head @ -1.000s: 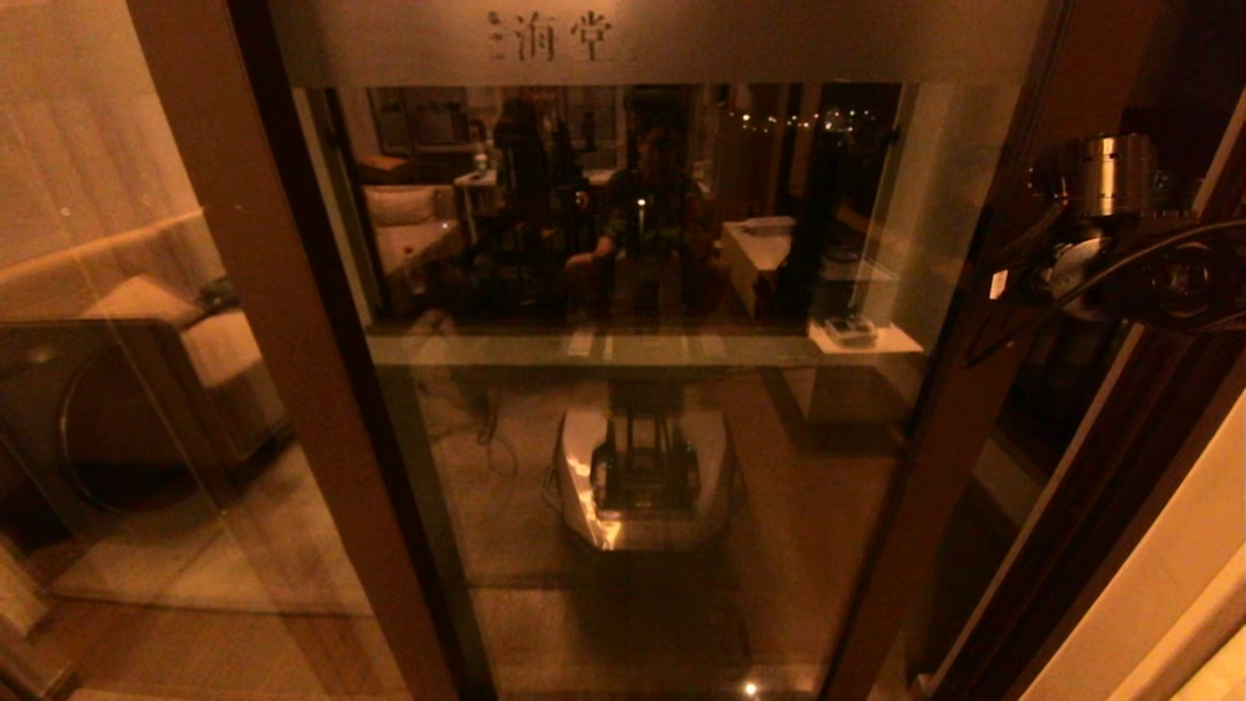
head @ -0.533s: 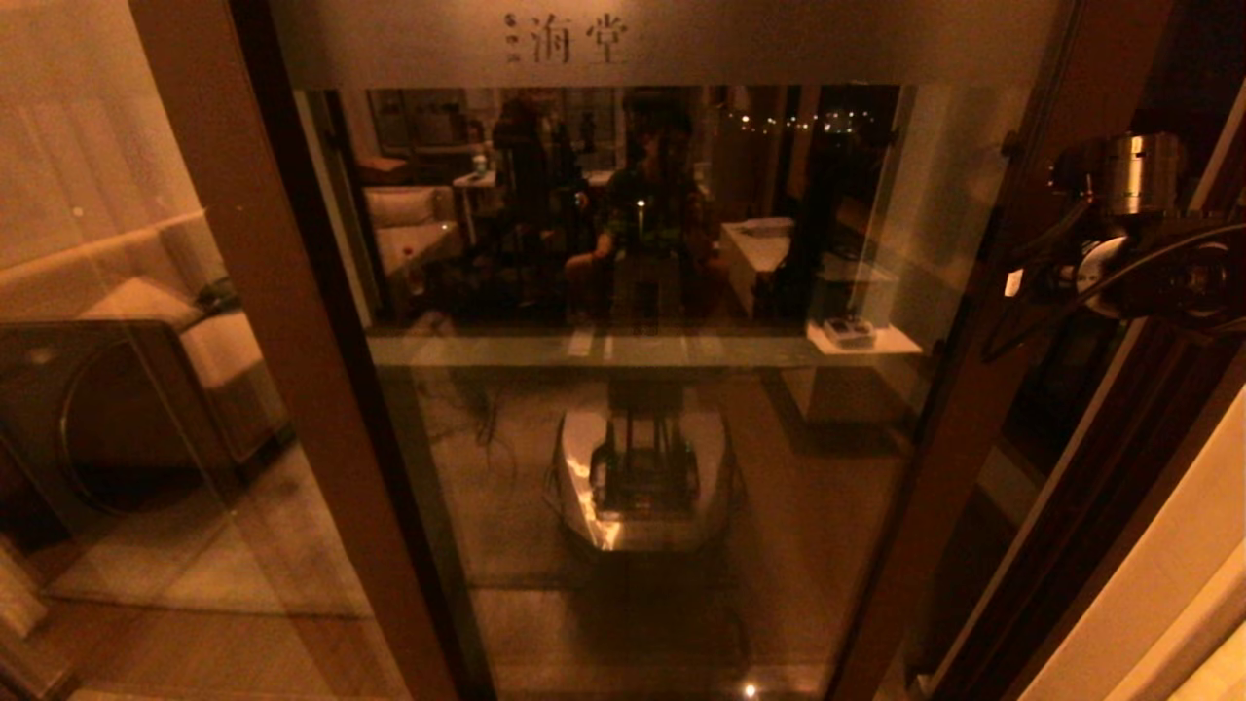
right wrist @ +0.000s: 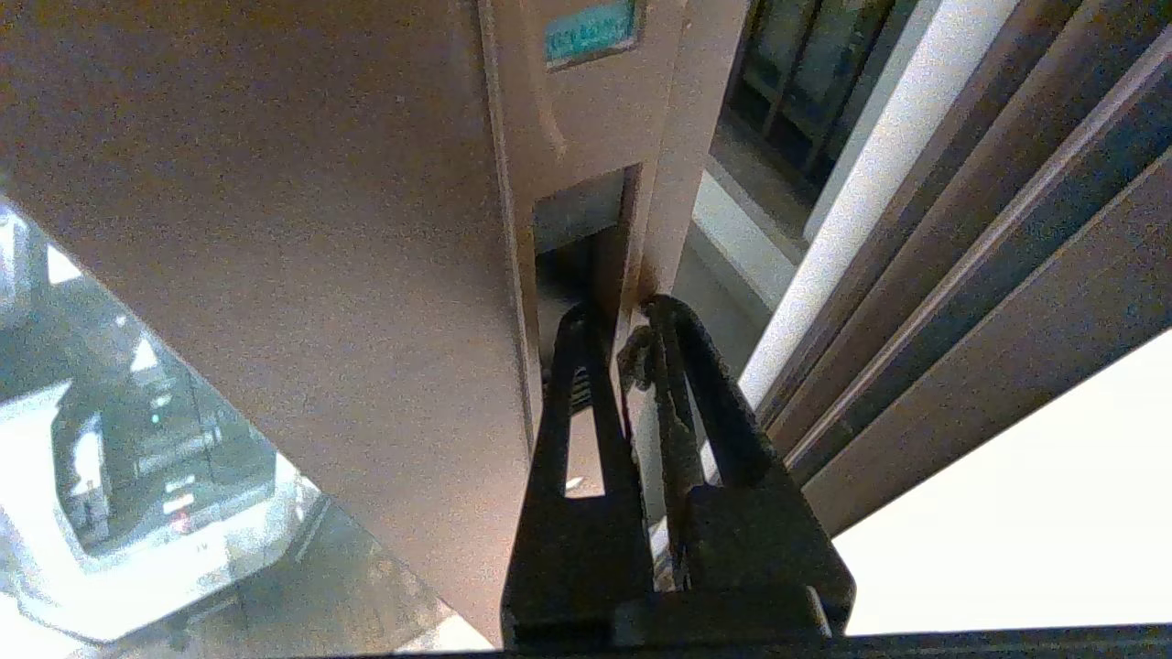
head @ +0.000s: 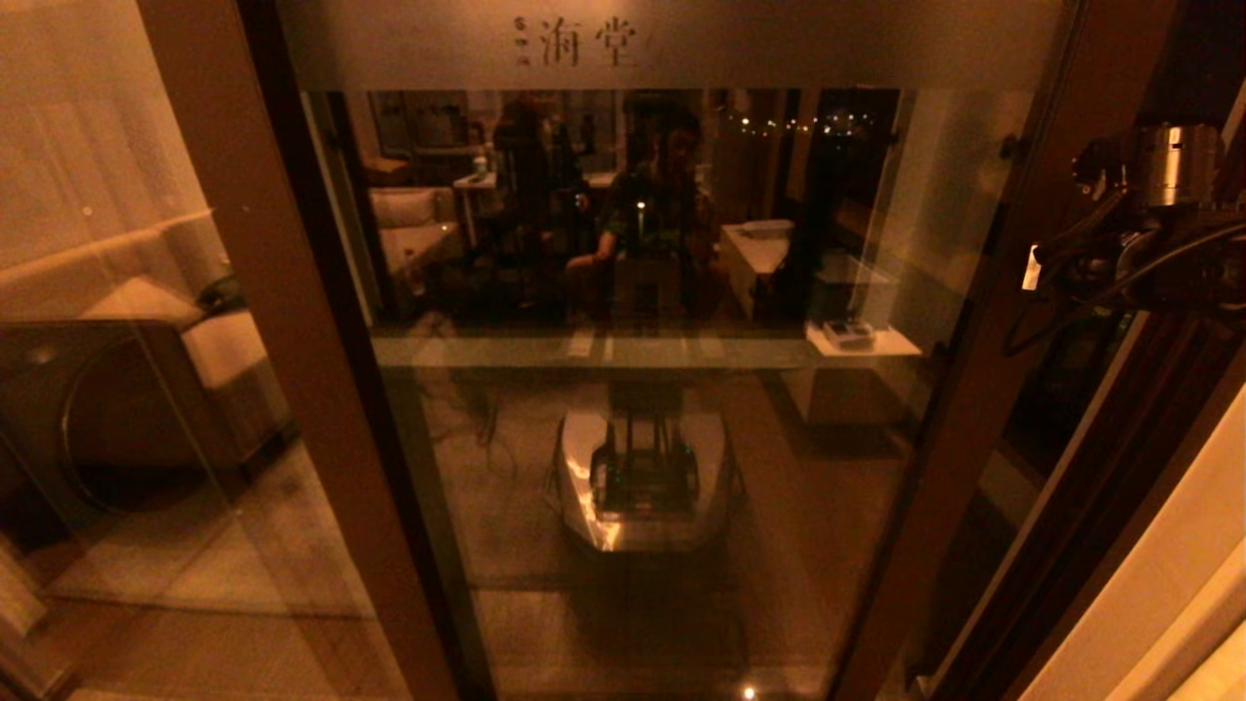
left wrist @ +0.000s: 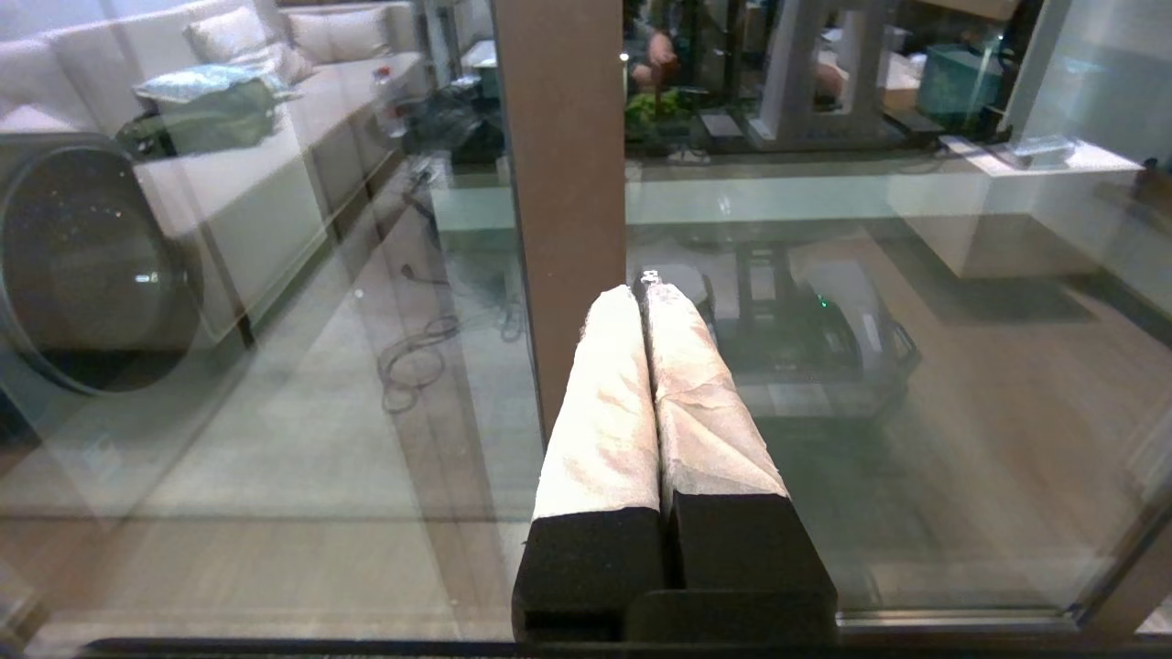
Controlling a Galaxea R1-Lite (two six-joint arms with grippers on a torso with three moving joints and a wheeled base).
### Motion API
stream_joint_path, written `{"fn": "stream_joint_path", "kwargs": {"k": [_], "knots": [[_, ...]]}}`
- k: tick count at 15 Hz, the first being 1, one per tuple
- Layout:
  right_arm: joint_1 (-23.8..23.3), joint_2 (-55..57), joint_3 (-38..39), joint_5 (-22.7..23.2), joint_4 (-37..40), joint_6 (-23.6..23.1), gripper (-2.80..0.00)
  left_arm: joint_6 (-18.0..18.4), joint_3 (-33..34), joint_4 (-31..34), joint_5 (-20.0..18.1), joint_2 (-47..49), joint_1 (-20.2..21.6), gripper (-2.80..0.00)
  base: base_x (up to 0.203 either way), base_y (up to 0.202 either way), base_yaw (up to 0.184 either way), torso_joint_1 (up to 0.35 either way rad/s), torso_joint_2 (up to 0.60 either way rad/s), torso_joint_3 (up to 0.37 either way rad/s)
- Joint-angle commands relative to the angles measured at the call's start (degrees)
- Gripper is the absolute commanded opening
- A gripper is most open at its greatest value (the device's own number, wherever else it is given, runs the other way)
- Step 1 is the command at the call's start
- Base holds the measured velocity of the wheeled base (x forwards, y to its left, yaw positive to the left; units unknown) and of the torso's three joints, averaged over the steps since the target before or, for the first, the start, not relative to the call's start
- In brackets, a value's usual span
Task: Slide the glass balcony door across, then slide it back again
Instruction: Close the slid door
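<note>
The glass balcony door [head: 681, 44] fills the head view: brown frame, frosted top band with Chinese characters. My right arm [head: 1158, 166] reaches to its right stile [head: 983, 341]. In the right wrist view my right gripper [right wrist: 623, 316] sits at the stile's edge. One finger is in the recessed handle slot [right wrist: 577, 215] and the other is outside the edge. The jaws are closed on the thin lip between them. My left gripper [left wrist: 643, 291], with white-wrapped fingers, is shut on nothing and points at the glass beside a brown upright [left wrist: 563, 183]. It is out of the head view.
The unmoving pane [head: 97, 292] stands at the left, with a round-doored washing machine [head: 88, 419] behind it. Brown frame rails [right wrist: 961, 229] and a pale wall [head: 1149, 604] lie right of the door's edge. A dark barred window [right wrist: 806, 73] shows beyond the gap.
The glass balcony door has slid to the right; its characters and right stile shifted that way. My right arm has moved right with it.
</note>
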Motion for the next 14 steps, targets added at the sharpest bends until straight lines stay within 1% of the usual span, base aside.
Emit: {"fn": "stream_joint_path", "kwargs": {"k": [1,6,9,12,14], "knots": [[-0.53,0.07,0.03,-0.39,-0.39,0.04,-2.8,0.01,2.02,-0.05,0.0,0.07,0.01,-2.8,0.0,0.0,0.0,0.0,0.0,0.0],[-1.05,-3.18,2.39,3.37,-0.39,0.91,-2.8,0.01,2.02,-0.05,0.0,0.07,0.01,-2.8,0.0,0.0,0.0,0.0,0.0,0.0],[-1.87,-3.78,2.73,3.71,-0.39,0.92,-2.8,0.01,2.02,-0.05,0.0,0.07,0.01,-2.8,0.0,0.0,0.0,0.0,0.0,0.0],[-1.67,-7.8,6.12,5.56,-0.39,1.42,-2.8,0.01,2.02,-0.05,0.0,0.07,0.01,-2.8,0.0,0.0,0.0,0.0,0.0,0.0],[-1.17,-10.79,8.11,5.93,-0.39,1.52,-2.8,0.01,2.02,-0.05,0.0,0.07,0.01,-2.8,0.0,0.0,0.0,0.0,0.0,0.0]]}}
